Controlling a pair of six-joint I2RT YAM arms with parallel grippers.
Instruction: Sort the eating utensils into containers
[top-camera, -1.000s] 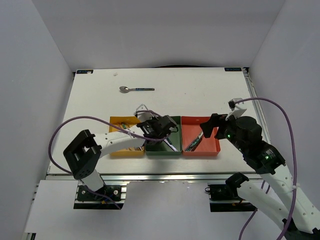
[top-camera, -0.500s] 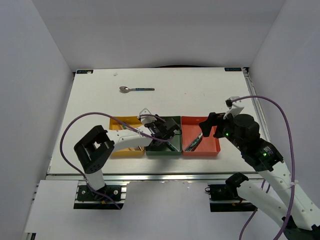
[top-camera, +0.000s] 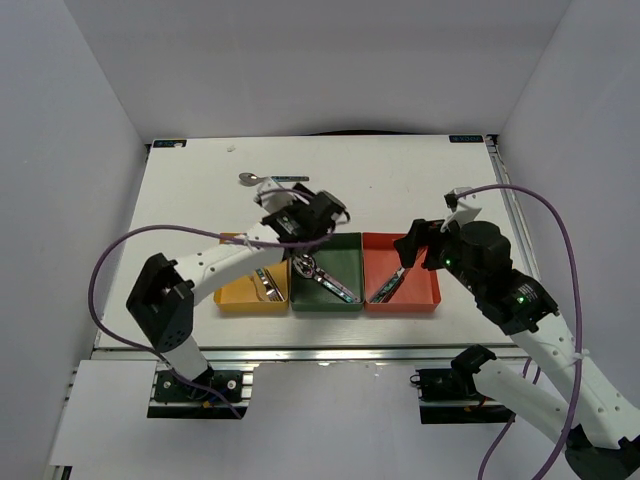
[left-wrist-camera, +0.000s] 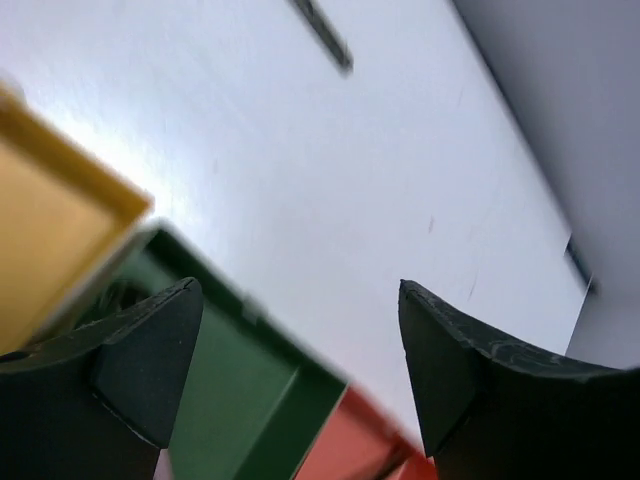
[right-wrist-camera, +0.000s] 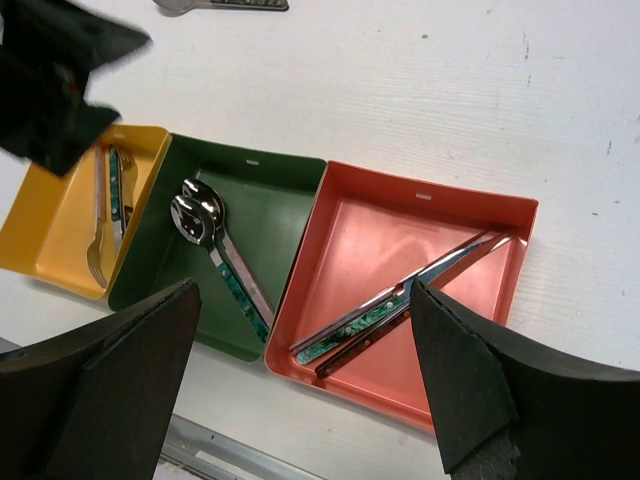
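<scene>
White tabletop (top-camera: 400, 180) inside plain grey walls, shallow square trays in a row at lower centre of top view: yellow-orange tray (top-camera: 240, 301), dark green tray (top-camera: 345, 248), red tray (top-camera: 425, 292). Now lifted out of dark green tray: left gripper (top-camera: 300, 213), up and left of its spot half a second ago, over the trays' far edge, fingers spread wide, nothing between. Leaves silver spoons with teal patterned handles (top-camera: 325, 280) lying diagonally in dark green tray, uncovered now. Reads as spoon drop finished. Barely shifted: right gripper (top-camera: 409, 250), hovering over red tray, fingers wide apart, empty. Teal-handled knives (right-wrist-camera: 400, 305) diagonal in red tray; forks (right-wrist-camera: 105, 205) in yellow-orange tray. Only one stray teal-handled spoon (top-camera: 272, 179) out on tabletop at upper left, just beyond left gripper. Probably next pick, then dark green tray.
</scene>
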